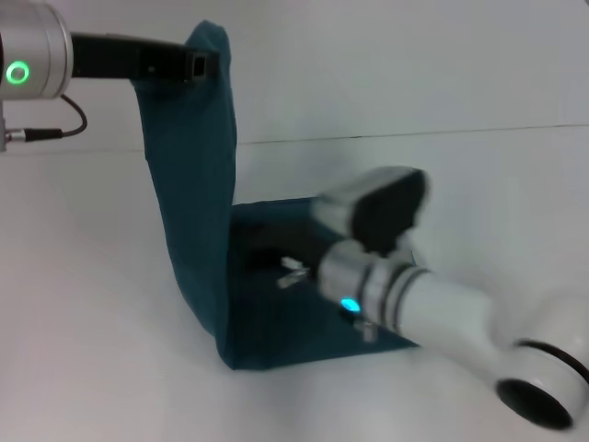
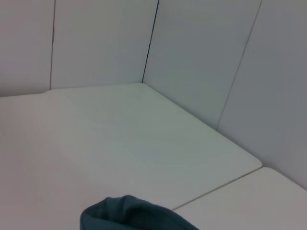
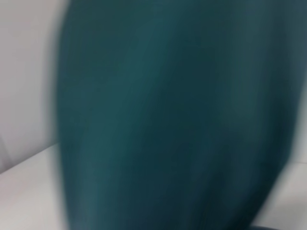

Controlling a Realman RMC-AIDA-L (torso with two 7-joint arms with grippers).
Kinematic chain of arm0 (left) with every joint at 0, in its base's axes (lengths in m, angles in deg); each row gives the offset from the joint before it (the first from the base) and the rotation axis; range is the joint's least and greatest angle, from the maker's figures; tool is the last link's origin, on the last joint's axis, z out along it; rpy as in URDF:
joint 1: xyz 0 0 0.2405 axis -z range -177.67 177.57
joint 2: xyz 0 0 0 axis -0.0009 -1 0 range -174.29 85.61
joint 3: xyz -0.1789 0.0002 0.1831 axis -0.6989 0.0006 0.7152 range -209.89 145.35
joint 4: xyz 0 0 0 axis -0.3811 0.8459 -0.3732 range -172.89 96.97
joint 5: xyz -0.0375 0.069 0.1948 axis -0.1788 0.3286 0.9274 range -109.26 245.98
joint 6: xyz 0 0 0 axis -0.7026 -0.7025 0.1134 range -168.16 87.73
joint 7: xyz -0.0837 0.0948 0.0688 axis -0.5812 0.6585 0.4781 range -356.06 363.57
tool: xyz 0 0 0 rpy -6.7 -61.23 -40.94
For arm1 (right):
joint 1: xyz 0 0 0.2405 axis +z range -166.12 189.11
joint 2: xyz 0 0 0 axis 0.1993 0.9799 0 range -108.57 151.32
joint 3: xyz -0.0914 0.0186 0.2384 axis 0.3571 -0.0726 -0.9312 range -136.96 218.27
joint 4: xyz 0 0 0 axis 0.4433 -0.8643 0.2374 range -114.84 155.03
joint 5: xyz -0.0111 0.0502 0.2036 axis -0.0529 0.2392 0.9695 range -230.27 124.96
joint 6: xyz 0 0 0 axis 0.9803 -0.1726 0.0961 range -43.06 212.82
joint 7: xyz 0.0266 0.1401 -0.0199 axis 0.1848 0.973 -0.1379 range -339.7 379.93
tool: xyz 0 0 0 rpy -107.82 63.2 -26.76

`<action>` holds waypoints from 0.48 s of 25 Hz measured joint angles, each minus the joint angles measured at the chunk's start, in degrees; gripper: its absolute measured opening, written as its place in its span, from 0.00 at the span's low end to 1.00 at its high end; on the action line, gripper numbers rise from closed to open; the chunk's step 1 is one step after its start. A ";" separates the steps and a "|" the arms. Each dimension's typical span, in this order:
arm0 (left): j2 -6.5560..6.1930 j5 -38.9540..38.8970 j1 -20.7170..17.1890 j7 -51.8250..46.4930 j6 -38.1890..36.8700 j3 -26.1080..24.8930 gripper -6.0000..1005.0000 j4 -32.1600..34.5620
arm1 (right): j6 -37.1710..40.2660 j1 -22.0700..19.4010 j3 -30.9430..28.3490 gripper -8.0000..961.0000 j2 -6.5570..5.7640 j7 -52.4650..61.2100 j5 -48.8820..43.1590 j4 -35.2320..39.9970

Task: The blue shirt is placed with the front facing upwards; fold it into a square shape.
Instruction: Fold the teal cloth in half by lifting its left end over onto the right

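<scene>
We have the blue shirt [image 1: 198, 184] hoisted high at one edge by the left gripper [image 1: 198, 64], its fingers clamped on the cloth, while the rest lies on the desk [image 1: 83, 313]. Our right gripper [image 1: 294, 273] sits low over the flat part; we cannot tell its fingers' state. If the left grip slips, or the right lets the base drag, we would likely get a crooked fold. The desk is plain white, with pale panelled walls [image 2: 201, 57] behind.
</scene>
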 joint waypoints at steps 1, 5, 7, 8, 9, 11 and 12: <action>0.04 0.00 -0.19 0.02 -0.01 0.07 0.05 -0.17 | 2.16 -2.28 -1.12 0.01 -0.12 -0.35 -0.01 0.70; 0.19 -1.02 -1.57 0.08 0.24 1.75 0.05 -0.55 | 10.18 -9.14 -6.07 0.01 -0.72 -0.12 0.09 4.59; 0.21 -2.59 -2.62 0.14 0.97 3.32 0.05 -0.61 | 13.72 -11.17 -8.73 0.01 -0.73 0.10 0.31 7.75; 0.24 -3.35 -2.97 0.17 1.26 4.04 0.06 -0.70 | 15.19 -11.95 -10.30 0.01 -0.64 0.24 0.36 9.51; 0.27 -4.05 -3.26 0.17 1.64 4.81 0.06 -0.94 | 16.45 -12.48 -11.83 0.01 -0.62 0.51 0.40 11.12; 0.32 -4.82 -3.56 0.18 2.31 6.10 0.06 -1.56 | 17.91 -13.05 -14.52 0.01 -0.67 1.93 0.47 13.96; 0.33 -5.35 -3.72 0.19 2.95 6.96 0.07 -2.16 | 18.57 -13.27 -15.69 0.01 -0.76 2.96 0.51 15.45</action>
